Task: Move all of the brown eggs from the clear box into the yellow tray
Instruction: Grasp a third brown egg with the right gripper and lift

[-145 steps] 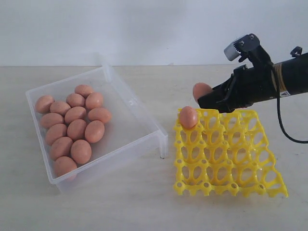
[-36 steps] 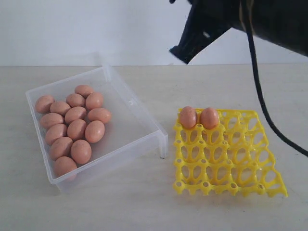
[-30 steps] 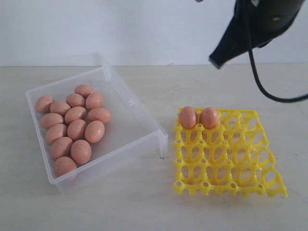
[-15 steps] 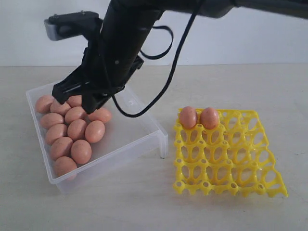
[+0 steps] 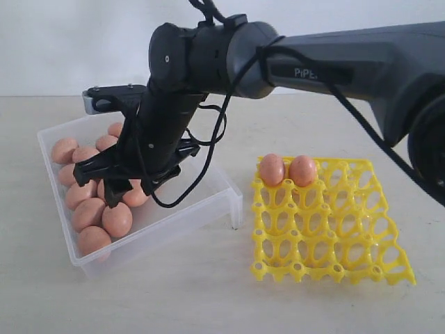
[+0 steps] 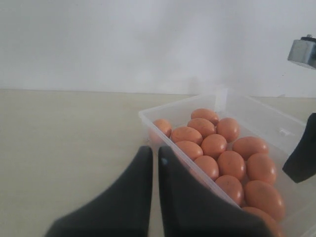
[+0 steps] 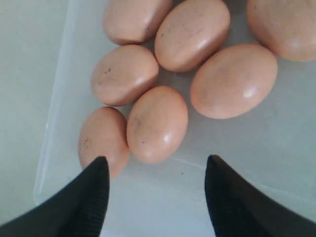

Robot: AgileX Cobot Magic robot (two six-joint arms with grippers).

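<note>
Spread wide and gripping nothing, the right tool hangs low over the near part of the box, on the left of the exterior view, with its arm reaching across from the right. From its own wrist, the two dark fingers stand well apart well above the box floor. One egg lies ahead of the gap between them and another sits close beside one fingertip; whether that fingertip touches it I cannot tell. Nearest in the exterior view are the pale surface and the front edge of the tray, which sits on the right, apart from the box. Farther in, most of the eggs lie on their sides in a tight cluster along the left side of the box, many touching their neighbours and some hidden behind the tool. Beyond the tray's front rows, two more eggs stand side by side, not quite touching, in the two leftmost cells of its far row. The left tool shows only in its wrist view: its fingers are pressed together with a hairline slit between them, pinching nothing. It points at a corner of the box from outside it, over the surface. A white wall closes the scene behind.
</note>
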